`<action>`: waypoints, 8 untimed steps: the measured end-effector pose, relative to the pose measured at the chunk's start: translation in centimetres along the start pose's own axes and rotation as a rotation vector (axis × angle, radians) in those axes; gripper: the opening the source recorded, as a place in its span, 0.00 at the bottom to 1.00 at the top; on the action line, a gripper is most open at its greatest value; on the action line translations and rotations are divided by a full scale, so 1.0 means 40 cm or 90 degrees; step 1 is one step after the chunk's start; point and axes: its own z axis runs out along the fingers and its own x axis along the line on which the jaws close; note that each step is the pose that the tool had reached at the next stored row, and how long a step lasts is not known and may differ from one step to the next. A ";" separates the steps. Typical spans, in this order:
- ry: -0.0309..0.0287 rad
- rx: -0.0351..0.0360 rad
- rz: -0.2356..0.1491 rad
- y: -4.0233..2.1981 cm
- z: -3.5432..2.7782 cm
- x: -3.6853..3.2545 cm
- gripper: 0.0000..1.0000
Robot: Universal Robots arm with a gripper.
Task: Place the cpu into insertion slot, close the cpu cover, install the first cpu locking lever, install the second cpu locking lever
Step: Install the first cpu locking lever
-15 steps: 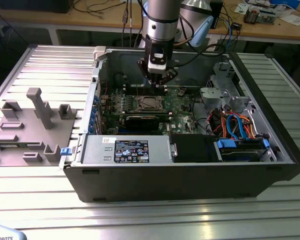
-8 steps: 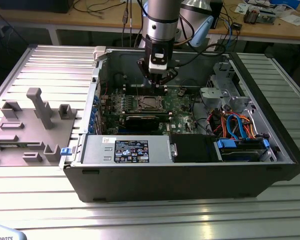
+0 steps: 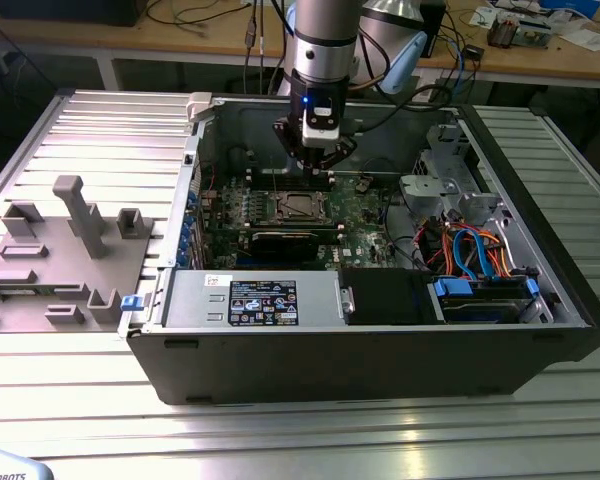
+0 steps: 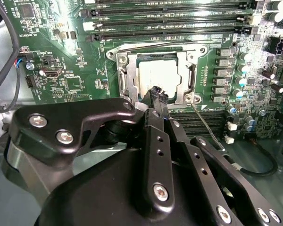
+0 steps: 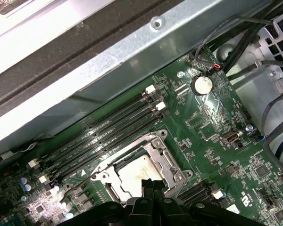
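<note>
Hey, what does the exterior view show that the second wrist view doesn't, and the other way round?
The exterior view adds the open black computer case, the grey moulded fixture block on the exterior view's left, and blue cables at its right. The second wrist view adds a thin metal lever rod slanting off the socket's corner, and the silver-grey windowed cpu cover lying flat around the chip. Shared: the gripper, jaws together, by the silvery square cpu on the green circuit board.
</note>
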 end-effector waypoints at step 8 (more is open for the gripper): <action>-0.0003 -0.0002 -0.011 0.000 0.000 0.000 0.11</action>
